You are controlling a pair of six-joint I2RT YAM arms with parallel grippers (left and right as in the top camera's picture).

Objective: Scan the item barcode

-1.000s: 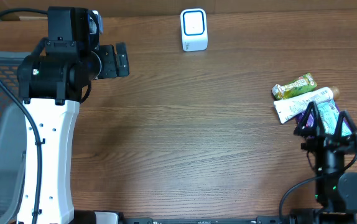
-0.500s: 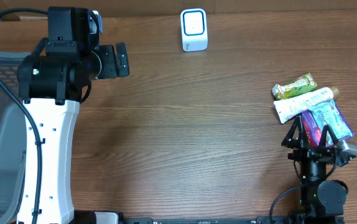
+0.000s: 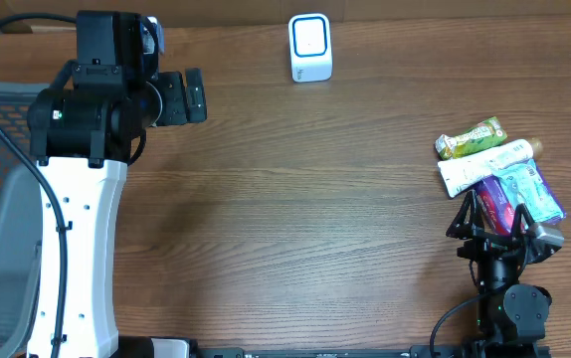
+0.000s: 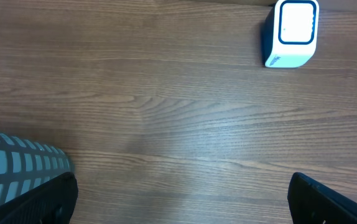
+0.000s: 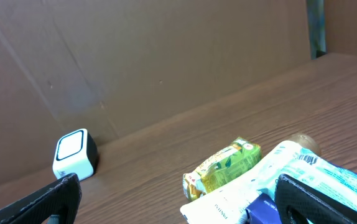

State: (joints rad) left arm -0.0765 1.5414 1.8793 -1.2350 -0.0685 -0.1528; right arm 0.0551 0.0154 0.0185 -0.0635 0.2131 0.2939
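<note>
Right gripper [image 3: 493,207] has drawn back toward 6 o'clock and shifted toward 9 o'clock since a second ago. Then its fingers straddled the blue packet [image 3: 530,189]; now the tips sit at the near edge of the pile, about the end of the purple packet [image 3: 495,199]. Its jaws stand wide apart and hold nothing. The left gripper [image 3: 188,96], at 10 o'clock on the bench [image 3: 295,219], has not moved; its jaws are also spread wide and empty.

The items to scan lie bunched at 3 o'clock: a green pouch [image 3: 473,137] farthest out, then a white tube [image 3: 484,165], with the blue and purple packets nearest the right arm, all touching or overlapping. The scanner [image 3: 310,47] stands at 12 o'clock, well apart from them.

The main risk is probably the crowding. Closing on the purple packet could catch the blue one beside it, or drag the tube, so two things lift or the pile scatters. These are soft, glossy packs, so a pinch near an edge may slip during the long carry to the scanner. A barcode shows on the white tube, but the chosen item could reach the scanner with its code facing away.
</note>
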